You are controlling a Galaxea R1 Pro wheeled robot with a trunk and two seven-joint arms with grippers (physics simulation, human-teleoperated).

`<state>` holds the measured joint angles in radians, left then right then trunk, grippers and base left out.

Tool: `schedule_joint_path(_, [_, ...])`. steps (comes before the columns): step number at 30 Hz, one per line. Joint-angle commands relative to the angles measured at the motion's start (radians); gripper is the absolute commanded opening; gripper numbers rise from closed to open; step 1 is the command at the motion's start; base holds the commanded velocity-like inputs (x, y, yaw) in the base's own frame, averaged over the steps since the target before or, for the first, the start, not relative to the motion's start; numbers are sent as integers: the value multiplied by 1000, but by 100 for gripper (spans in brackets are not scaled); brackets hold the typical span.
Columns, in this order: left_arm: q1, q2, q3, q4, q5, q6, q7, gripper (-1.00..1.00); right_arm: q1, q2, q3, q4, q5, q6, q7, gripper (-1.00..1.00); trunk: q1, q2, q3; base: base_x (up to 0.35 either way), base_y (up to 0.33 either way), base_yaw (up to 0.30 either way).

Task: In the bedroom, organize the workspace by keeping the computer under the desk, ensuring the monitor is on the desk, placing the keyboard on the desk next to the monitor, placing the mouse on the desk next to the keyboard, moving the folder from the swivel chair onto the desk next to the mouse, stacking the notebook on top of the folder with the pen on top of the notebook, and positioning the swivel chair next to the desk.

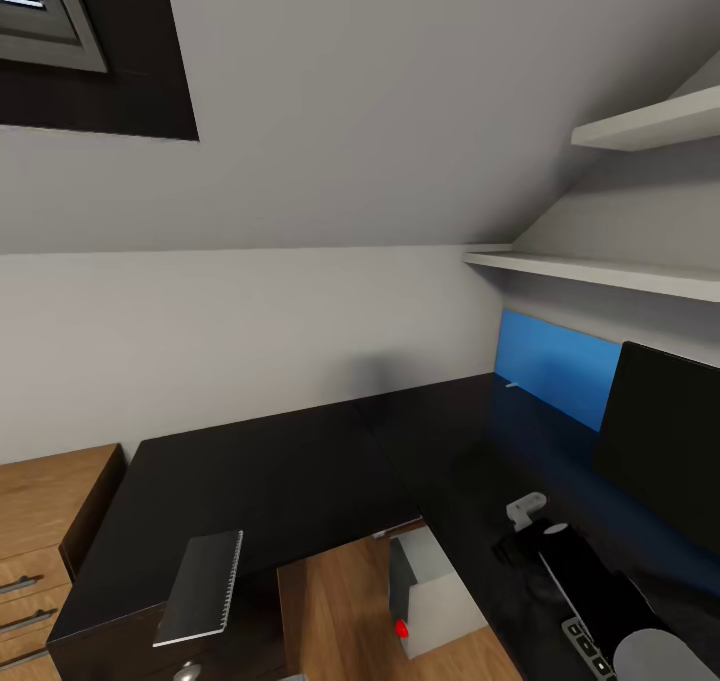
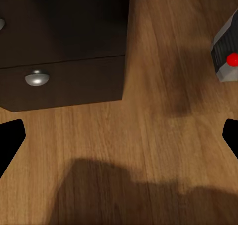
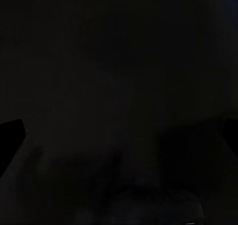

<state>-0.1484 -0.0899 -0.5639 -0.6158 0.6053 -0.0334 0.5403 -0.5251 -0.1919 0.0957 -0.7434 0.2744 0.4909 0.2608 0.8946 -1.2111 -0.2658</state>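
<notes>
Wooden floor (image 2: 148, 136) lies under the left gripper (image 2: 119, 131), whose dark fingertips sit far apart at the picture's edges, nothing between them. Just beyond are dark desk drawers (image 2: 64, 46) with round metal knobs, and the grey computer (image 1: 432, 591) with its red button stands on the floor under the black desk (image 1: 300, 461). The notebook (image 1: 200, 586) rests on the desk's near-left edge. Further right, the keyboard (image 1: 590, 646) lies before the black monitor (image 1: 665, 441). No lettering is legible. The right gripper's (image 3: 119, 136) view is nearly black; its fingers seem apart, probably.
</notes>
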Motion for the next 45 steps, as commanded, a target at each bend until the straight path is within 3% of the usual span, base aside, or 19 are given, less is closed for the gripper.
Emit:
schedule_joint_path(1, [-1,1,-7,-1,10,-3,7,100,-1,9,2,-7,11,5,6,100,0,-1,-1,0,0,0])
schedule_joint_path(7, [-1,1,-8,-1,10,-3,7,100,-1,18,3,-11,10,6,7,100,0,-1,-1,0,0,0])
schedule_joint_path(9, [-1,1,-8,-1,10,-3,7,100,-1,33,3,-13,9,6,7,100,0,-1,-1,0,0,0])
schedule_joint_path(11, [-1,1,-8,-1,10,-3,7,100,-1,66,1,-17,10,6,6,100,0,-1,-1,0,0,32])
schedule_joint_path(18, [-1,1,-7,-1,10,-3,7,100,0,126,1,-20,12,9,-11,100,0,-1,-1,0,0,178])
schedule_joint_path(28, [-2,2,-3,0,11,-2,7,100,0,189,0,-19,11,12,-80,100,0,-1,-1,0,0,231])
schedule_joint_path(45, [-1,5,-2,1,11,-2,7,100,0,218,-3,-19,6,74,-103,100,0,-1,-1,0,0,19])
